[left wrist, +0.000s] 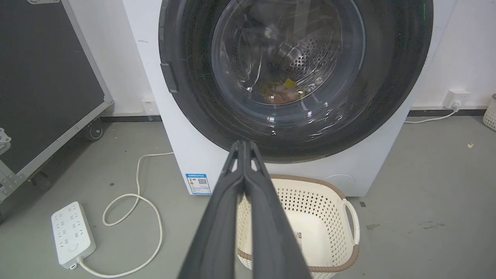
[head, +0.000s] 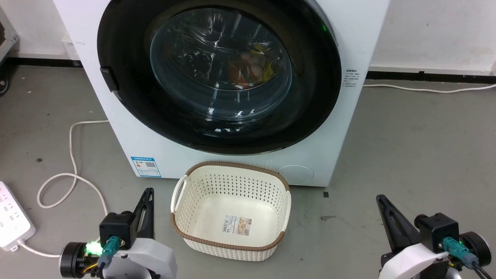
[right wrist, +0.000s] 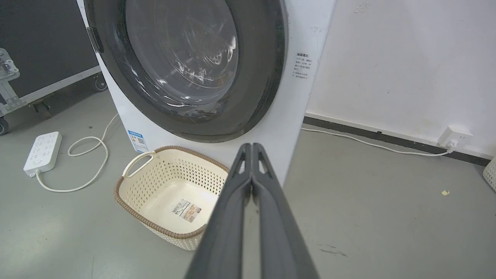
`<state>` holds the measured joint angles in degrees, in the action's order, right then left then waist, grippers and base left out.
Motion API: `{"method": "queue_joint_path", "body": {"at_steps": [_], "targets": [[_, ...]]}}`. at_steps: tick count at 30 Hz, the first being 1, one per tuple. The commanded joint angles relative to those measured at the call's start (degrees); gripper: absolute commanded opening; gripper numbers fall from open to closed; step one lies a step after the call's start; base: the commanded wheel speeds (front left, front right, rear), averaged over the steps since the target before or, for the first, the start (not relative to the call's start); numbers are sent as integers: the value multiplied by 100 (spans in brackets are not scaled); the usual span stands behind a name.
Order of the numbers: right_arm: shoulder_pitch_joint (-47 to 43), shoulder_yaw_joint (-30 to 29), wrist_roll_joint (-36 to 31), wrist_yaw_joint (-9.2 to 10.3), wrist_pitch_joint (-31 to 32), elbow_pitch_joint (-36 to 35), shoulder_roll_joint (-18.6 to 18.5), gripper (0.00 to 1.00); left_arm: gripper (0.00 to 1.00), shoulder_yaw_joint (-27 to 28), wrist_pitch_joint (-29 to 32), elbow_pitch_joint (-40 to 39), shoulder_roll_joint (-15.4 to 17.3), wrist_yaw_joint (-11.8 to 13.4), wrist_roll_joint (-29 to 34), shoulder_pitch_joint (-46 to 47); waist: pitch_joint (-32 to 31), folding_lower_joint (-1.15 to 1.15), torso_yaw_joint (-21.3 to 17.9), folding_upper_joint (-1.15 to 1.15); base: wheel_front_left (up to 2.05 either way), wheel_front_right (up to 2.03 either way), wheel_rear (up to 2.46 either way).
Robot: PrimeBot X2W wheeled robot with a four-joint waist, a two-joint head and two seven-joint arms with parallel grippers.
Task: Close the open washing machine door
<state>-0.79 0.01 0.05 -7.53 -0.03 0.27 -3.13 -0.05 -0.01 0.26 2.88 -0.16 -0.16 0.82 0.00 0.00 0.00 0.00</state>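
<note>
Door status: the round, black-rimmed glass washing machine door (head: 219, 73) looks flush on the white front-loading washing machine (head: 124, 131), far of the cream perforated basket (head: 232, 182). Near me, left gripper (head: 148, 197) and right gripper (head: 381, 200) sit pinched together, empty. I would press the door's left rim gently to confirm latching.

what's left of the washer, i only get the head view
Observer: A big black case on wheels stands there.
Operator: are my hands open
Observer: No. The left hand and the right hand both have their fingers pressed together.
Operator: where does that white cable on the right go
Observer: It plugs into a wall socket low on the wall.
</note>
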Motion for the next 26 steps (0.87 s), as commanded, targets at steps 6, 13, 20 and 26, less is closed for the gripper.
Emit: {"method": "queue_joint_path", "body": {"at_steps": [6,13,20,26], "targets": [[79,-1,-5,4,3,-27,25,0,0,5,1,-26,-1,16,16,-82,0,0,0,0,0,0,0],[79,-1,-5,4,3,-27,25,0,0,5,1,-26,-1,16,16,-82,0,0,0,0,0,0,0],[79,-1,-5,4,3,-27,25,0,0,5,1,-26,-1,16,16,-82,0,0,0,0,0,0,0],[79,-1,-5,4,3,-27,25,0,0,5,1,-26,-1,16,16,-82,0,0,0,0,0,0,0]]}}
